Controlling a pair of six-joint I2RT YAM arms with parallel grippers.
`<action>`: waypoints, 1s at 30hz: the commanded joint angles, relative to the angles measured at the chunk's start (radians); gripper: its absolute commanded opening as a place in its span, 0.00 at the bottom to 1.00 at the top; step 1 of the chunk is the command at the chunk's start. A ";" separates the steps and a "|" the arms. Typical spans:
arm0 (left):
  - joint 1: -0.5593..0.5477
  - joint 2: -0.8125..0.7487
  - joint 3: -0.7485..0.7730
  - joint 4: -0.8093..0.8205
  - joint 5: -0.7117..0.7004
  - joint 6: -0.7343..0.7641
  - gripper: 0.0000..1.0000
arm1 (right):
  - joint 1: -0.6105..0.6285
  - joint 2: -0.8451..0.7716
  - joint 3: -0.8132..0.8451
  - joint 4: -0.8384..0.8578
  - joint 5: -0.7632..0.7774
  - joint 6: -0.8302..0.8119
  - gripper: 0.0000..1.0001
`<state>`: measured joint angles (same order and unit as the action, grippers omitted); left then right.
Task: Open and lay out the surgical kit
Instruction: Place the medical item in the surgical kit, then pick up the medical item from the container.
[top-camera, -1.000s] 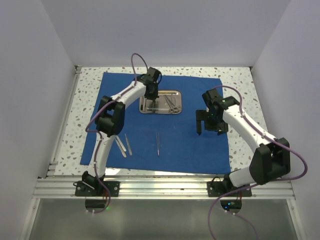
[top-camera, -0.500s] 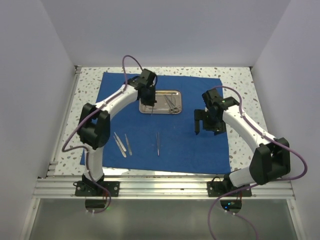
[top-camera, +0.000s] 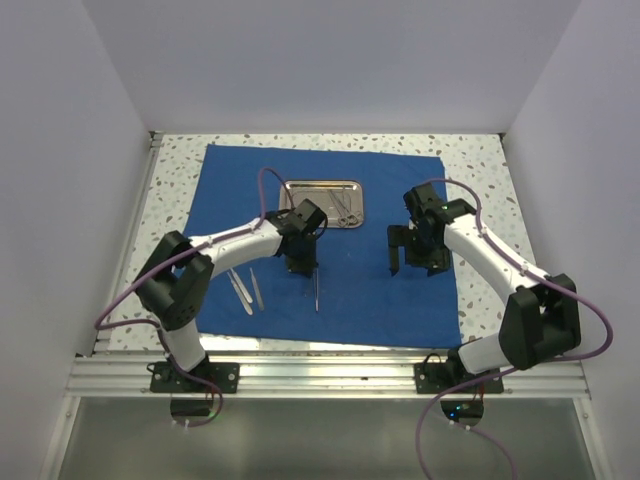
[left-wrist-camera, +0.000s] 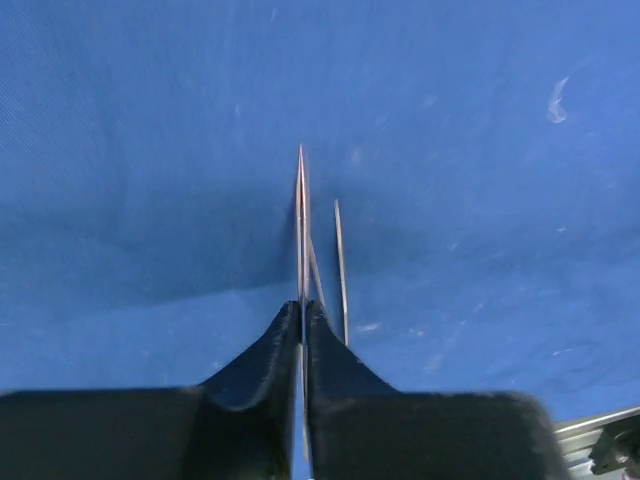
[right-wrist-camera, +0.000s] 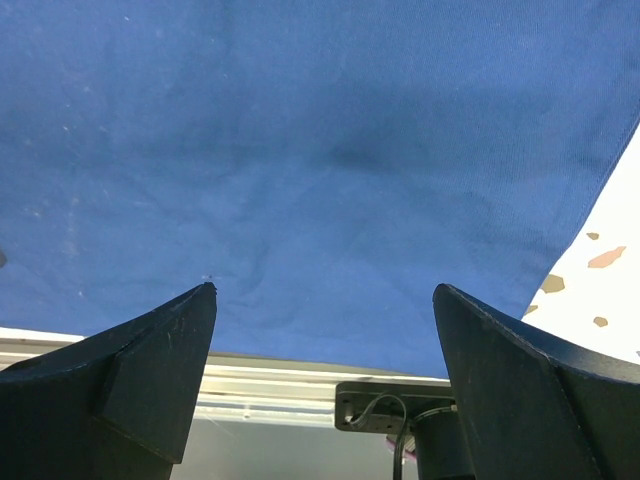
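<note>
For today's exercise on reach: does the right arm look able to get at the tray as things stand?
Probably yes. The right gripper hangs open right of the tray, with bare cloth between them; the left gripper, shut on an instrument, is nearer the front, out of the way.

Top camera: high behind my bases, looking down on the whole table (top-camera: 480, 160) and blue cloth (top-camera: 390, 290). Left wrist: close over the cloth, sighting along the thin tool (left-wrist-camera: 301, 220) my left gripper (left-wrist-camera: 303, 312) pinches. Right wrist: low over the cloth's near right corner, past my right gripper (right-wrist-camera: 325, 288), spread wide. All three share the cloth.
</note>
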<state>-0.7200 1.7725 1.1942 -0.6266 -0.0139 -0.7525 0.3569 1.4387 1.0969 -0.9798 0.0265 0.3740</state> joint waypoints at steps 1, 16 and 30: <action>-0.012 -0.058 -0.033 0.077 0.038 -0.070 0.16 | -0.004 -0.023 -0.012 0.006 -0.013 -0.015 0.93; 0.154 0.005 0.344 -0.078 -0.008 0.154 0.52 | -0.006 -0.043 0.044 -0.007 0.039 0.029 0.94; 0.358 0.481 0.881 -0.160 -0.121 0.375 0.49 | -0.004 0.009 0.208 -0.028 0.036 0.103 0.94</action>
<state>-0.3855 2.2230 2.0155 -0.7380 -0.1093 -0.4393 0.3569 1.4345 1.2430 -0.9878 0.0418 0.4530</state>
